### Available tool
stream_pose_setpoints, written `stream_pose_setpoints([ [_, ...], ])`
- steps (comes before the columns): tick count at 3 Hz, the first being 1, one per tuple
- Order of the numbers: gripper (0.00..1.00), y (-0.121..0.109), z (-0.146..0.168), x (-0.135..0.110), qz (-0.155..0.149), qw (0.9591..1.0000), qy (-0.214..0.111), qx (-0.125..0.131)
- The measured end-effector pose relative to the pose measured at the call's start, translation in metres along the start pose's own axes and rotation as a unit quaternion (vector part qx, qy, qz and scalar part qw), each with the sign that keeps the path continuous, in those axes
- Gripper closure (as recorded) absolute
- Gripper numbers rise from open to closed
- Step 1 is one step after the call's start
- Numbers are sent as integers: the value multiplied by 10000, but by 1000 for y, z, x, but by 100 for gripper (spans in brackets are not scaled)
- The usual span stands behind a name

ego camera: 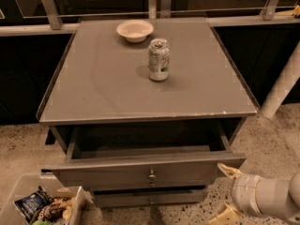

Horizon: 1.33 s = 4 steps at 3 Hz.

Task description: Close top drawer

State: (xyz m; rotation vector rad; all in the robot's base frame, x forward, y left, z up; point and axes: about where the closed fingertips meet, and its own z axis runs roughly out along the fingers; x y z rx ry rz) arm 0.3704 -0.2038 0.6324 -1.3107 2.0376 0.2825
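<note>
The top drawer [112, 173] of the grey cabinet [93, 83] stands partly open, its wide flat front pulled out with a small round metal knob [151, 176] at the middle. Its inside looks empty. My gripper [225, 193] is at the lower right, just in front of the drawer front's right end. It is open, with one yellowish fingertip [228, 171] close against the front's right part and the other lower down. Below the top drawer, the lower drawer front [126, 199] sits further back.
A soda can [159, 60] and a pale bowl [135, 30] stand on the cabinet top. A clear bin [28, 191] with snack bags sits on the floor at the lower left. A white post [281, 86] leans at the right. Dark cabinets run behind.
</note>
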Motion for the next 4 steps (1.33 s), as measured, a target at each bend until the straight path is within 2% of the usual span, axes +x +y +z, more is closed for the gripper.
stream_pose_setpoints([
  [1,0,1,0,0,-1,10000,-2,3],
  [3,0,-44,28,-30,-7,9998,-6,210],
  [4,0,-44,28,-30,-7,9998,-6,210],
])
